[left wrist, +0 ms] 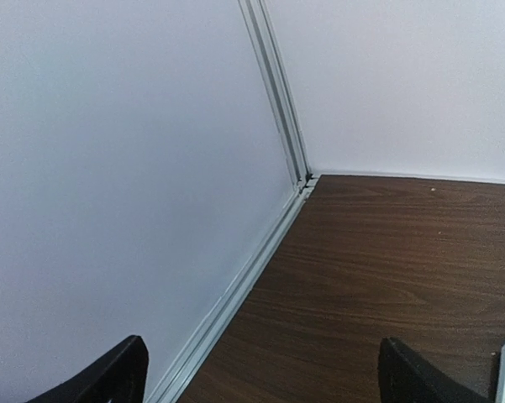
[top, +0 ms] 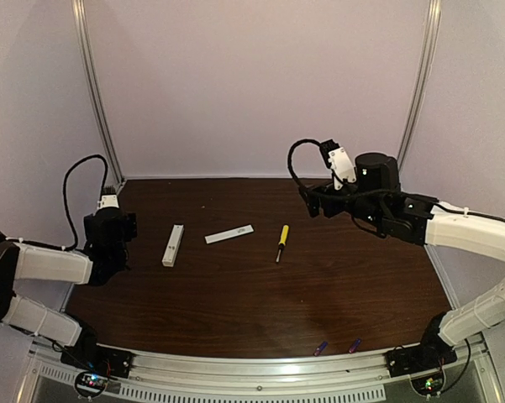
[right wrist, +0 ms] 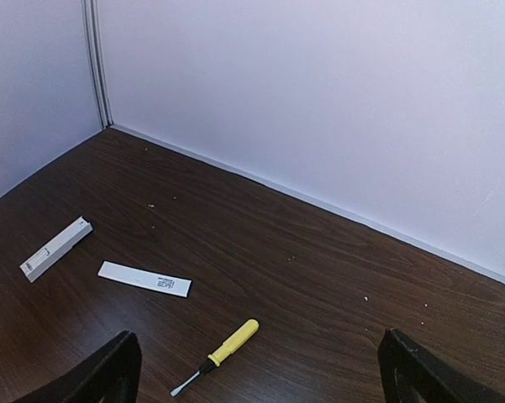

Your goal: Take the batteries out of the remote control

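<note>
Plainly, both arms' jaws stood wide apart, gripping nothing. Slim white remote control (top: 174, 245) lay left of centre; two tiny purple batteries (top: 320, 347) sat at the woodgrain surface's (top: 260, 294) bottom edge.

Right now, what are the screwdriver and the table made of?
The screwdriver seems to have a smooth yellow plastic handle and a thin shaft, probably metal, with a pale tip. The table looks like dark brown wood or wood-look laminate: grain lines run across it and it has a slight sheen.

On the table (top: 260, 294), left to right: remote control (top: 174, 245), cover strip (top: 229, 235), screwdriver (top: 281, 243). 2 batteries (top: 337, 346) lie by the near edge, right.
</note>
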